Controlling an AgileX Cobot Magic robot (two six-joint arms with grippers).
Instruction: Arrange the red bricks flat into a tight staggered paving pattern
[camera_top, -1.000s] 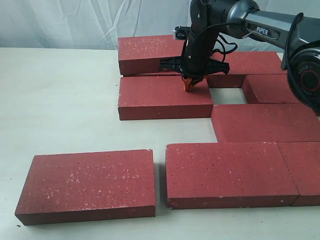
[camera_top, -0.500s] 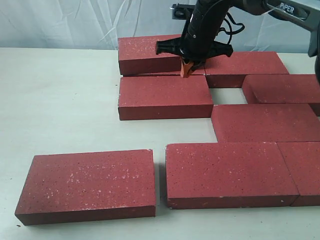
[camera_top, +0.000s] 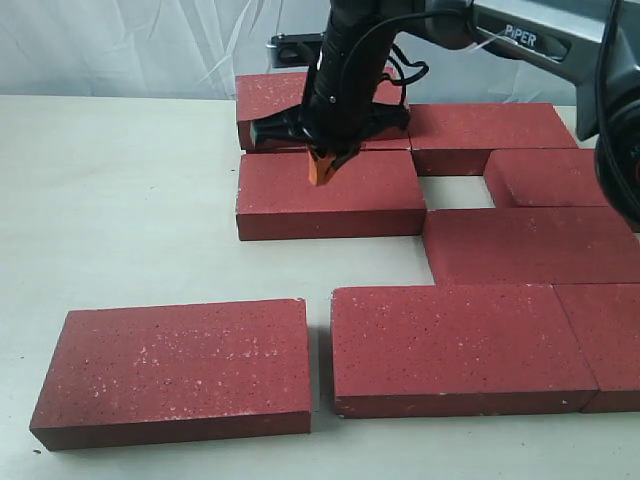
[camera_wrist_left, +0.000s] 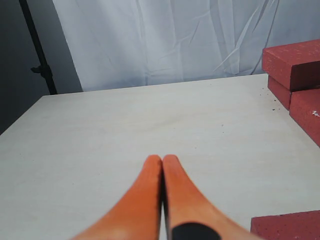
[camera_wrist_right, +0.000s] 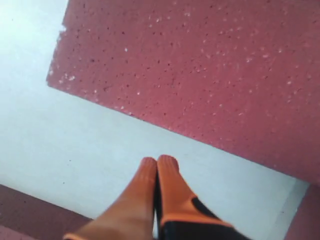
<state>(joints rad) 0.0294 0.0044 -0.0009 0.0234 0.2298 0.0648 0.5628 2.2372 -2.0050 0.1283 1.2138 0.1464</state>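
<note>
Several red bricks lie flat on the white table (camera_top: 120, 200). A loose one (camera_top: 180, 365) sits at the front left, apart from the front middle brick (camera_top: 455, 345). Another brick (camera_top: 345, 200) lies left of centre in front of the back-left brick (camera_top: 275, 100). My right gripper (camera_top: 323, 172) is shut and empty, its orange tips well above the bare table in front of that centre-left brick. In the right wrist view the shut fingers (camera_wrist_right: 158, 161) point over bare table beside a brick (camera_wrist_right: 200, 65). My left gripper (camera_wrist_left: 162, 160) is shut and empty above bare table, out of the exterior view.
More bricks fill the right side: a back one (camera_top: 485, 130), a far-right one (camera_top: 560, 175), a middle-right one (camera_top: 530, 245) and a front-right one (camera_top: 610, 335). A small square gap (camera_top: 455, 190) shows table between them. A white curtain (camera_top: 120, 45) hangs behind.
My right arm has swung left and risen, carrying its shut gripper from above the back bricks' seam to above the bare table in front of the centre-left brick. The bricks have stayed in place.
</note>
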